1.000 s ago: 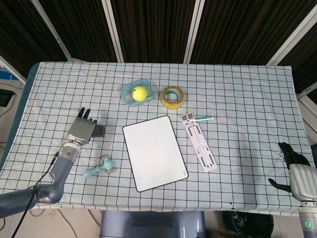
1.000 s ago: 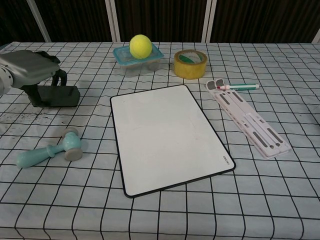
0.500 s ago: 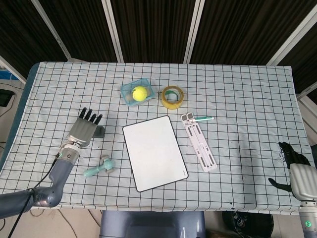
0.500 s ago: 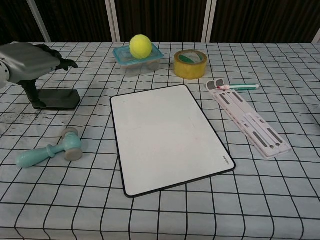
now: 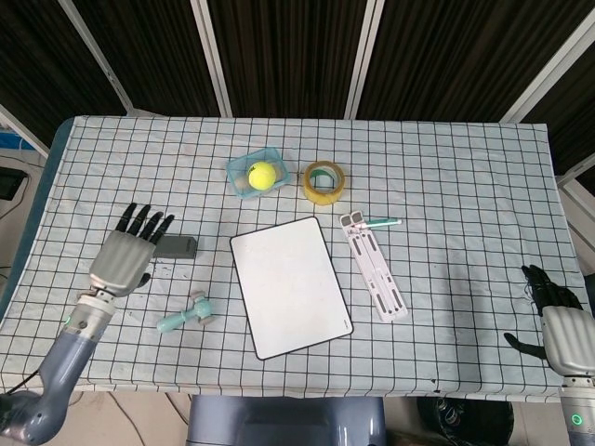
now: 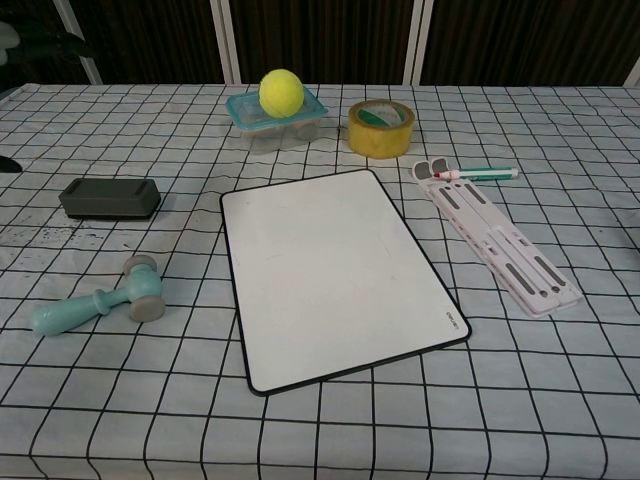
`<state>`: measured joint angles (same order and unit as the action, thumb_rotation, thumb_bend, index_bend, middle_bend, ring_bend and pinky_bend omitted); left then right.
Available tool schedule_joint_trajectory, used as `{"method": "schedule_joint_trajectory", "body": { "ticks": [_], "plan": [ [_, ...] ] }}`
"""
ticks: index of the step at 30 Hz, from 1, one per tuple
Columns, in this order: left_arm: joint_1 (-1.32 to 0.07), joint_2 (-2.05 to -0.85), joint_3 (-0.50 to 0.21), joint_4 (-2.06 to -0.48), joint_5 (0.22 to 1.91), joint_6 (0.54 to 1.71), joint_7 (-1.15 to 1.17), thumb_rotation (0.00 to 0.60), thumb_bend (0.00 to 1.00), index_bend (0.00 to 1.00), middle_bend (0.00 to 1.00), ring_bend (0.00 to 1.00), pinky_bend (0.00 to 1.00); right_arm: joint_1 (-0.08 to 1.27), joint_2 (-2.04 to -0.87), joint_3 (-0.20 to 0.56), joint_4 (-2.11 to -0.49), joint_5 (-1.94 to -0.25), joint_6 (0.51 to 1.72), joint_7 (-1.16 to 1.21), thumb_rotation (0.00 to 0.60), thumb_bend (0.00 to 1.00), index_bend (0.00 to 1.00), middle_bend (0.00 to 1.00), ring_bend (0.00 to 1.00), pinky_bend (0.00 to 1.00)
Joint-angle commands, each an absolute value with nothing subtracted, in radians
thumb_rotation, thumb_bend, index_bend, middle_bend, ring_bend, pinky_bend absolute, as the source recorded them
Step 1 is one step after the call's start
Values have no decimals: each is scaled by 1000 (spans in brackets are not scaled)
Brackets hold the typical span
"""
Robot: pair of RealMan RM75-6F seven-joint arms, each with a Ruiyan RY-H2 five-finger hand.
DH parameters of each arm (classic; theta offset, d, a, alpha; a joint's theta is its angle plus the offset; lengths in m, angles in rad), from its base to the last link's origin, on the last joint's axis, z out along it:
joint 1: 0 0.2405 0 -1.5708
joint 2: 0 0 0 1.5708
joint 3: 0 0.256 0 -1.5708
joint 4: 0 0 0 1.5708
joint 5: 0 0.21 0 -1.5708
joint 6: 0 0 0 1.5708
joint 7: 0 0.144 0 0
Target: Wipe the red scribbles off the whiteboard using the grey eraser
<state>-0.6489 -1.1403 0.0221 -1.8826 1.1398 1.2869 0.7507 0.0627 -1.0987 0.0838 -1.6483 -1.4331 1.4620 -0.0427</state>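
Observation:
The whiteboard (image 5: 291, 286) (image 6: 333, 270) lies mid-table, its white face showing only faint pink traces. The grey eraser (image 5: 174, 247) (image 6: 110, 197) lies flat on the cloth to the board's left, free of any hand. My left hand (image 5: 124, 257) hovers just left of the eraser with its fingers spread, holding nothing; in the chest view only a dark bit of it shows at the top left corner. My right hand (image 5: 556, 321) hovers at the table's front right edge, far from the board, fingers loosely apart and empty.
A teal toy hammer (image 5: 187, 315) (image 6: 100, 297) lies in front of the eraser. Behind the board stand a blue box with a yellow ball (image 5: 261, 174) (image 6: 281, 94) and a yellow tape roll (image 5: 324, 181) (image 6: 381, 127). A white folding stand (image 5: 374, 267) (image 6: 497, 237) and a teal marker (image 5: 382, 223) (image 6: 478, 174) lie to the right.
My left hand let go of the eraser, opened its fingers and drew back to the left and up. The eraser stays on the cloth. The right hand has not moved.

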Motion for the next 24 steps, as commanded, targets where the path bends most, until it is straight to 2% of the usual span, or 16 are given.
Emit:
{"method": "schedule_joint_trajectory", "body": {
  "ticks": [1,7,13,24],
  "plan": [
    [-560,-1062,81,-1946,1257,1363,656,600,65,0,54,0,61,62,-1099,84,-1648,-1431,1463,-46,600,71,64,108,200,214],
    [-462,-996,137,-1937,1378,1437,517,600,64,0,40,0,55,62,-1098,87,-1646,-1430,1467,-53,600,70,64,100,196,214],
    [-388,-979,177,-1870,1522,1491,398,600,63,0,40,0,50,59,-1103,87,-1642,-1436,1478,-59,600,68,64,95,196,214],
    [-306,-970,171,-1793,1622,1549,290,600,63,0,40,0,49,61,-1099,90,-1644,-1434,1475,-54,600,68,64,95,196,213]
  ]
}}
